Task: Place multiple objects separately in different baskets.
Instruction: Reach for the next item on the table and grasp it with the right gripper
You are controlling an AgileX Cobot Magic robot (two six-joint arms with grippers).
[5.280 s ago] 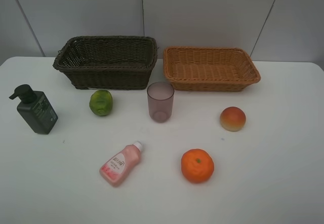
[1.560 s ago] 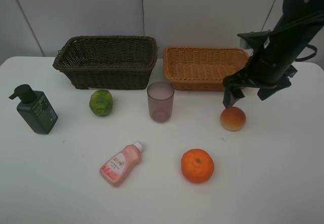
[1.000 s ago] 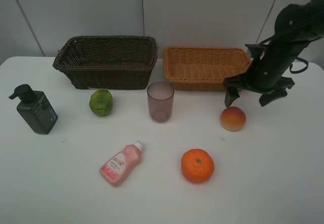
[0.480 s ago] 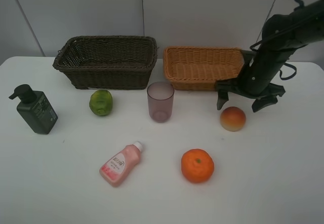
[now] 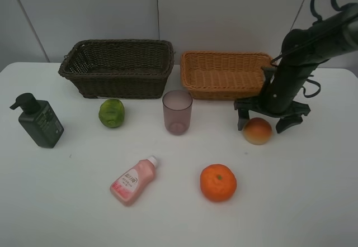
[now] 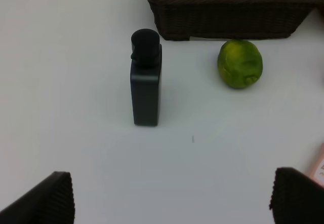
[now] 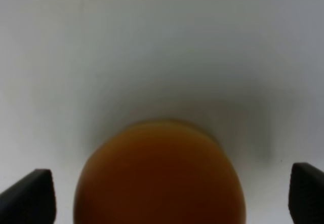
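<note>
My right gripper (image 5: 260,125) stands open, lowered over the red-yellow peach (image 5: 257,131), one finger on each side of it. In the right wrist view the peach (image 7: 159,176) sits between the wide-apart fingertips of the gripper (image 7: 167,193), untouched. My left gripper (image 6: 170,198) is open above the table, with the dark green pump bottle (image 6: 146,84) and the green citrus (image 6: 240,63) ahead of it. The dark brown basket (image 5: 116,67) and the orange-tan basket (image 5: 230,75) stand side by side at the back, both without objects inside.
A mauve cup (image 5: 177,112) stands in front of the gap between the baskets. The pink bottle (image 5: 133,180) lies on its side at front centre, and the tangerine (image 5: 218,182) rests to its right. The right arm rises past the tan basket's right end.
The right gripper has come down and slightly left from beside the tan basket, so its open fingers now straddle the peach. No object has moved.
</note>
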